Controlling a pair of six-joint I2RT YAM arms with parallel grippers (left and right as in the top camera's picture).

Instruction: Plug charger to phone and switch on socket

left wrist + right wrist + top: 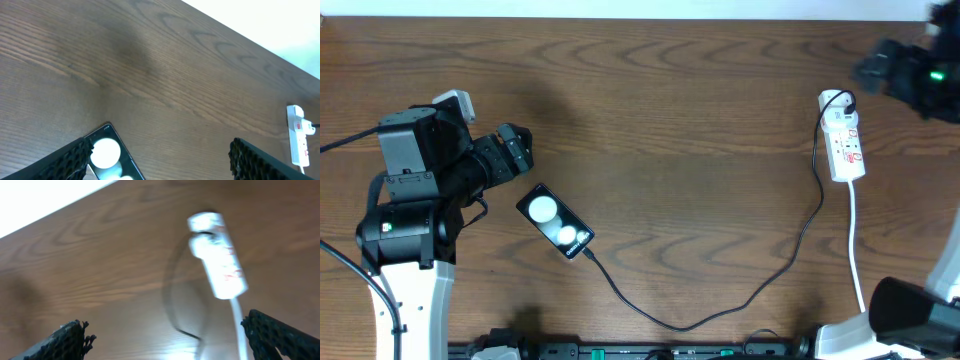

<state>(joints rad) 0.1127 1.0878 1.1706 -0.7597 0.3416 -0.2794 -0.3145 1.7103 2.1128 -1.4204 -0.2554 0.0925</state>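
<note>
The phone (pixel 555 221) lies on the wood table left of centre, glossy face up with round white reflections. It also shows in the left wrist view (pixel 107 155). The charger cable (pixel 760 290) runs from the phone's lower right end in a curve up to the socket (pixel 843 137), a white power strip at the right with red marks. The socket shows blurred in the right wrist view (pixel 218 254). My left gripper (pixel 515 148) is open just above and left of the phone. My right gripper (pixel 880 70) is open, blurred, at the far right above the socket.
The thick white cord (pixel 855 250) runs from the socket down to the front edge. The arm bases stand at the front left (pixel 405 290) and front right (pixel 910 320). The table's far edge (pixel 280 35) is light.
</note>
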